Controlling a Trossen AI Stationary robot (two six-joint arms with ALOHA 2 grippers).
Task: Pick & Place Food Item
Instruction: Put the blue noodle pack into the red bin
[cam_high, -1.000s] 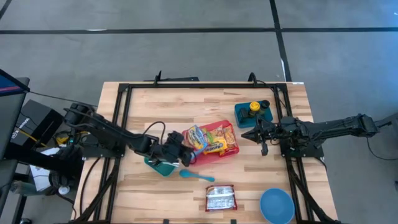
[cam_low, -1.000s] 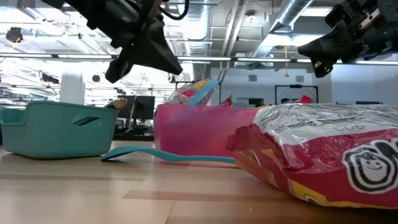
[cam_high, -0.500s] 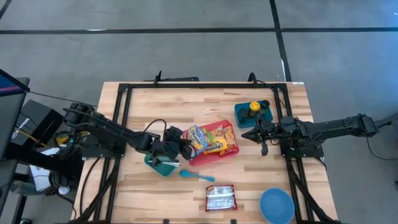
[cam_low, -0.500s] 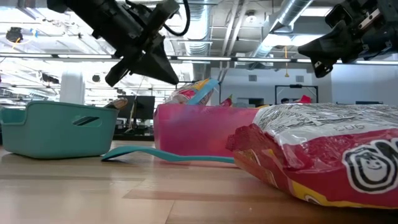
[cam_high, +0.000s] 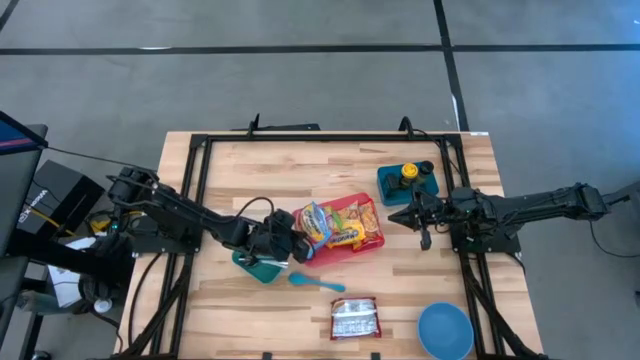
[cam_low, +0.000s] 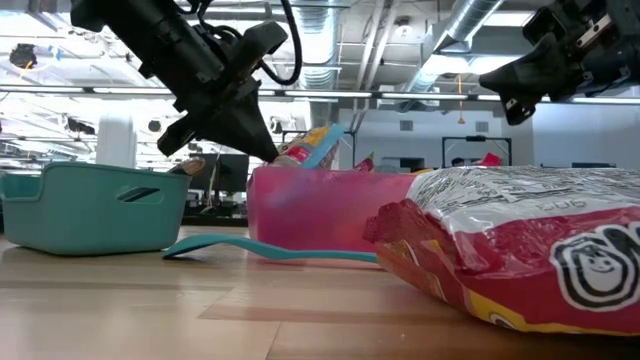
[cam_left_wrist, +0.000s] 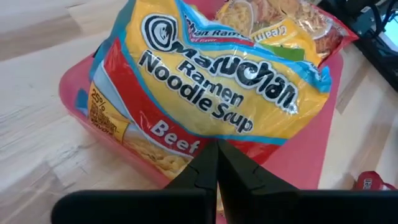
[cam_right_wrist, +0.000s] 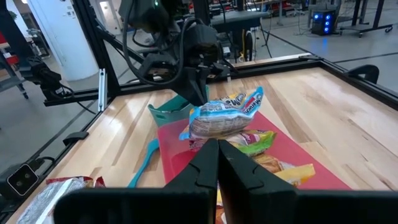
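A pink bin (cam_high: 330, 255) at the table's middle holds a yellow-and-blue beef ramen packet (cam_left_wrist: 217, 81), which lies tilted across the bin's left rim (cam_left_wrist: 68, 93) and on a second noodle packet (cam_left_wrist: 280, 25). My left gripper (cam_left_wrist: 216, 144) is shut and slants down, its tips just before the ramen packet's lower edge and above the bin's near-left rim. In the low view my left gripper (cam_low: 272, 155) is close beside the packet (cam_low: 305, 148). My right gripper (cam_high: 392, 217) hangs shut above the table, right of the bin, with nothing in it. My left gripper points its shut fingertips (cam_left_wrist: 211, 155) slanting down from the table's left at the ramen packet's red lower edge (cam_left_wrist: 205, 138). I cannot tell whether they touch it. The packet lies in the bin.
A small teal bin (cam_high: 260, 265) sits under my left wrist, with a teal spoon (cam_high: 318, 283) on the table beside it. A red-and-silver packet (cam_high: 355, 318) and a blue bowl (cam_high: 445, 330) lie at the near edge. A teal bin (cam_high: 407, 180) stands at the far right.
My left gripper has sunk and tipped further downward, bringing its shut tips close to the ramen packet at the pink bin's left rim. The packet and the bin have kept still.
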